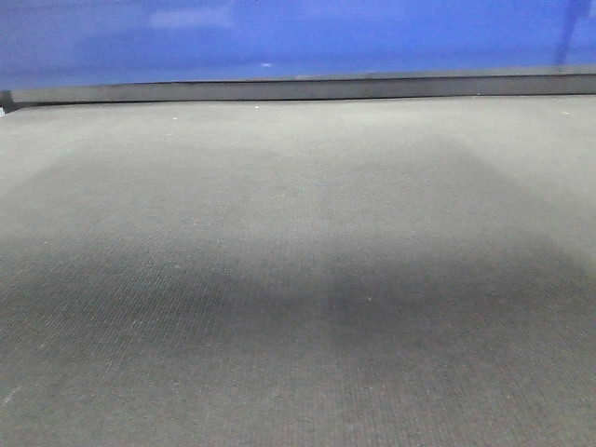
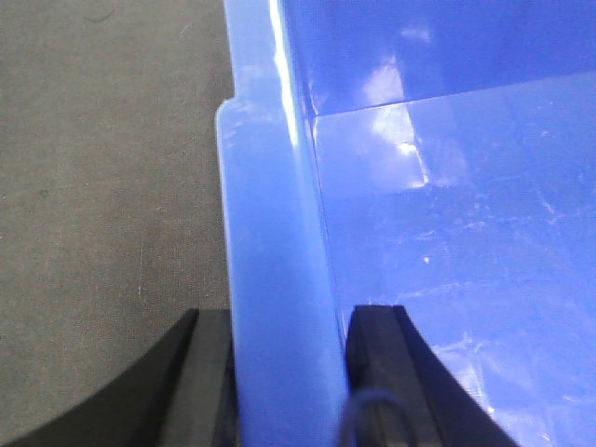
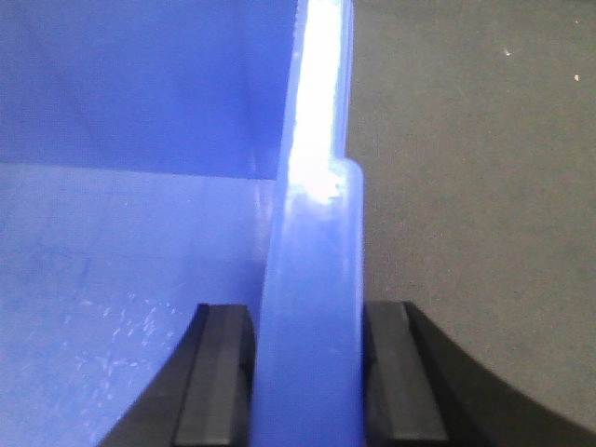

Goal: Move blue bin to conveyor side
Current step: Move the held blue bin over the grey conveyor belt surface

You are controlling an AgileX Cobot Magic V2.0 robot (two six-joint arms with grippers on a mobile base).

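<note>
The blue bin [image 1: 298, 37] fills the top of the front view as a glossy blue wall, standing on the conveyor [image 1: 298, 279], a dark grey woven belt. In the left wrist view my left gripper [image 2: 284, 372] is shut on the bin's thick left rim [image 2: 270, 233], one finger outside over the conveyor [image 2: 102, 186] and one inside the bin [image 2: 466, 233]. My right gripper [image 3: 307, 372] is likewise shut on the right rim [image 3: 312, 261], its inner finger over the bin floor [image 3: 121, 242] and its outer finger over the conveyor [image 3: 466, 186].
A thin dark band [image 1: 298, 90] runs along the foot of the blue wall in the front view. Belt surface spreads in front of the bin and on both outer sides of it.
</note>
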